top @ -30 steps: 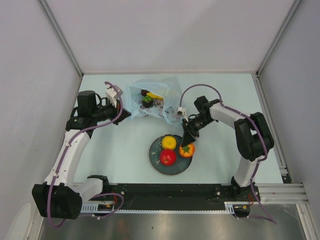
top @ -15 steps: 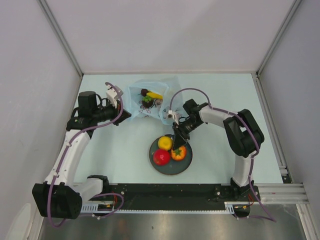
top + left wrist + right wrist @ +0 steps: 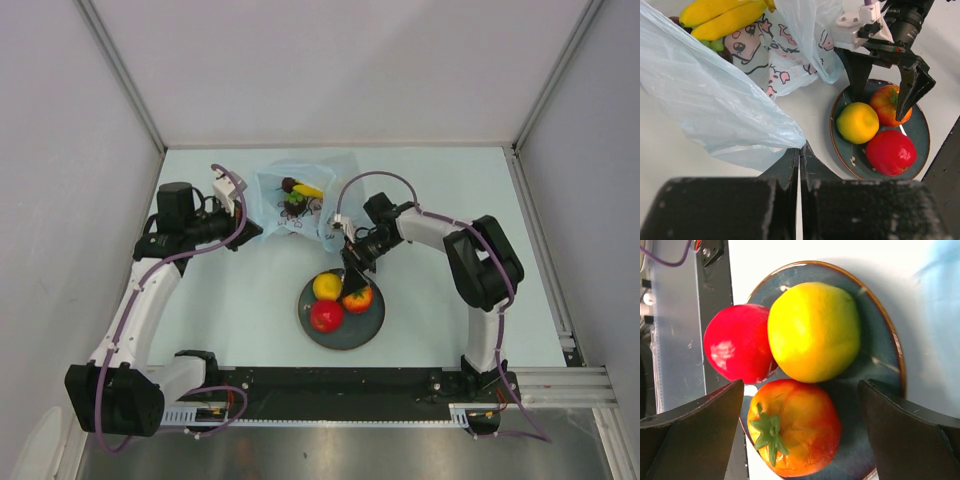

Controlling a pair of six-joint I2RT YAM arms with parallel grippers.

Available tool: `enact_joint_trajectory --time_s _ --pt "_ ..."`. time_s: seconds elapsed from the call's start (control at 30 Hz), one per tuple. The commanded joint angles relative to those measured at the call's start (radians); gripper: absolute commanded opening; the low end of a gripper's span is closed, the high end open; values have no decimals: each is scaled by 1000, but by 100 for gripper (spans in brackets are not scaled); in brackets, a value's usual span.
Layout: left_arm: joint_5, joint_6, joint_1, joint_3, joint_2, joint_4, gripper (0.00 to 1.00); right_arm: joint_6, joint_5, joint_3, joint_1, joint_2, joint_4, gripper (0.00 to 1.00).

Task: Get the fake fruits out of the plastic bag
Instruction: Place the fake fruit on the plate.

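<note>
The thin, crinkly, translucent light-blue plastic bag (image 3: pixel 300 200) lies toward the far side of the pale blue surface (image 3: pixel 450 180), its mouth turned toward the plate. Inside it are a yellow banana bunch (image 3: pixel 308 190) and a dark purple ball (image 3: pixel 288 184), with something green under them that is too hidden to name. Three fruits are already out: a glossy yellow round fruit (image 3: pixel 326 286), a glossy red apple (image 3: pixel 327 316) and an orange fruit with a green top (image 3: pixel 358 298), crowded together and touching on the dark teal round plate (image 3: pixel 365 325) nearer the arms.

The left end effector (image 3: pixel 799 160) is pinched tight on a fold of the bag's edge, most likely to anchor the flimsy plastic so that it does not drag along when fruit is pulled out. The right end effector (image 3: pixel 350 275) hangs over the plate with its fingers spread wide and nothing between them.

The overhead view gives the layout but not the grips. The left wrist view shows the pinch and the bag's cartoon print; the right wrist view shows the wide gap over the orange fruit.
</note>
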Motion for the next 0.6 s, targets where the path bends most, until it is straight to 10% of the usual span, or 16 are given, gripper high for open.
enact_joint_trajectory --time_s 0.0,0.3,0.57 --pt "24 -6 7 7 -2 18 0 52 15 38 -37 -131 22 100" --pt "39 3 5 12 -16 17 0 234 27 358 -89 -219 -177 100" --pt "47 41 -61 99 11 -60 0 543 175 538 4 -116 227 100"
